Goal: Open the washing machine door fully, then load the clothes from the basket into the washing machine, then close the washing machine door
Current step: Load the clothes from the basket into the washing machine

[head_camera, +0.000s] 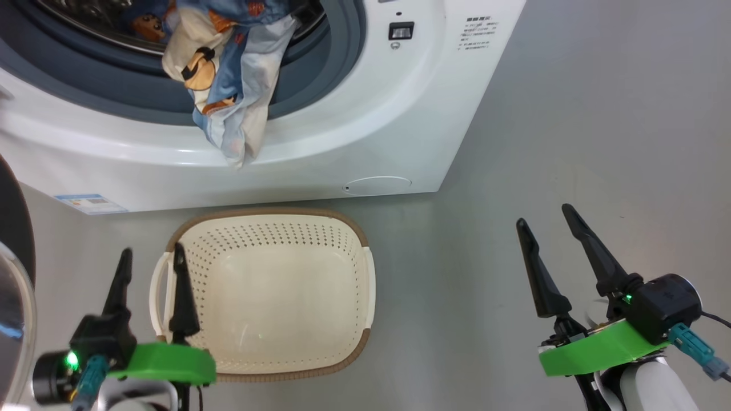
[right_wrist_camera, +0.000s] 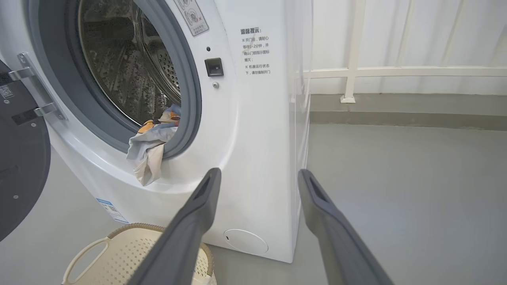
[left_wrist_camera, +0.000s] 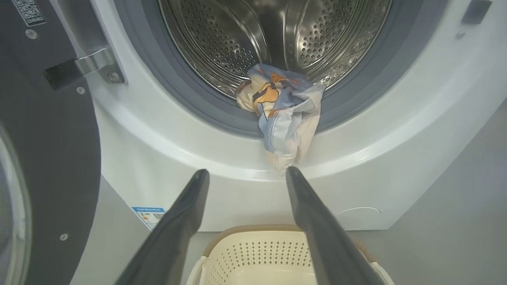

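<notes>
The small cream perforated plastic basket (head_camera: 274, 308) with a brown woven-look rim, its bottom bare, sits just beside the left gripper (head_camera: 152, 249). The light-blue cartoon-printed clothes (head_camera: 228, 85) lie bunched in the steel drum (left_wrist_camera: 222, 39) of the big white front-loading washing machine (head_camera: 354, 137), one end draping over the grey rubber gasket (head_camera: 342, 57) ahead of that gripper's fingertips. The glossy black round door (left_wrist_camera: 51, 158) stands open on its outer side, and both grippers point at the machine, fingers spread wide and holding nothing, the right gripper (head_camera: 543, 214) well clear of the basket.
</notes>
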Available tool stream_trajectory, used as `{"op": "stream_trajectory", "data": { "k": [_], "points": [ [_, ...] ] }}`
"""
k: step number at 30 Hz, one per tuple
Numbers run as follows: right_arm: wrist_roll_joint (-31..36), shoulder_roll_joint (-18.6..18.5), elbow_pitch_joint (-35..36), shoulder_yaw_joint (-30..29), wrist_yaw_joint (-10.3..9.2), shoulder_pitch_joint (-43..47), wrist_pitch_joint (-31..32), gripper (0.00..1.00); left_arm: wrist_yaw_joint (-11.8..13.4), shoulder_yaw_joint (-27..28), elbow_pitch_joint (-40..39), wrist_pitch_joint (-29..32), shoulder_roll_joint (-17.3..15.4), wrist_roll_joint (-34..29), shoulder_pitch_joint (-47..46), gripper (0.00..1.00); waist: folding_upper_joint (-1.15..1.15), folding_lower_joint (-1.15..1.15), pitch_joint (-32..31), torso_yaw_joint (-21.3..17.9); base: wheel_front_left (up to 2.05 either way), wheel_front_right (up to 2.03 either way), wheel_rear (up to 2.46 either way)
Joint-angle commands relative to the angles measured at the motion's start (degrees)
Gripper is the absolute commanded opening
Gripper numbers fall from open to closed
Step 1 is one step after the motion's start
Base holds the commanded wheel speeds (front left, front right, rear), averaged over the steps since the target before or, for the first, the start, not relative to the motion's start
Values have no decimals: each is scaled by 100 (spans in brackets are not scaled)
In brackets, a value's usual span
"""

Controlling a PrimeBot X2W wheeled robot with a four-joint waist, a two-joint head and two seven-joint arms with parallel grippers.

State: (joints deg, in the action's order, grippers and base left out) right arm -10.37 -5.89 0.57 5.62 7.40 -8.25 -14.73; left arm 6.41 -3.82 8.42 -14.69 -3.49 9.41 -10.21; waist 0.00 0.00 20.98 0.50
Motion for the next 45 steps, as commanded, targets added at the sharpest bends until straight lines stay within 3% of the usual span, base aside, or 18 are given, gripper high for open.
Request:
{"op": "stream_trajectory", "data": {
  "k": [1,13,45],
  "points": [
    [-48,0,160,70,9,97,-27,100,81,273,-214,-30,-60,8,180,100,0,0,-31,-28,0,0,0],
    [-48,-10,191,-74,9,352,-27,100,116,384,-504,-31,14,-29,937,100,0,0,-223,68,0,0,0],
    [-116,56,82,-171,9,785,-27,100,136,461,-829,-31,47,-91,1497,100,0,0,-580,-133,0,0,0]
  ]
}}
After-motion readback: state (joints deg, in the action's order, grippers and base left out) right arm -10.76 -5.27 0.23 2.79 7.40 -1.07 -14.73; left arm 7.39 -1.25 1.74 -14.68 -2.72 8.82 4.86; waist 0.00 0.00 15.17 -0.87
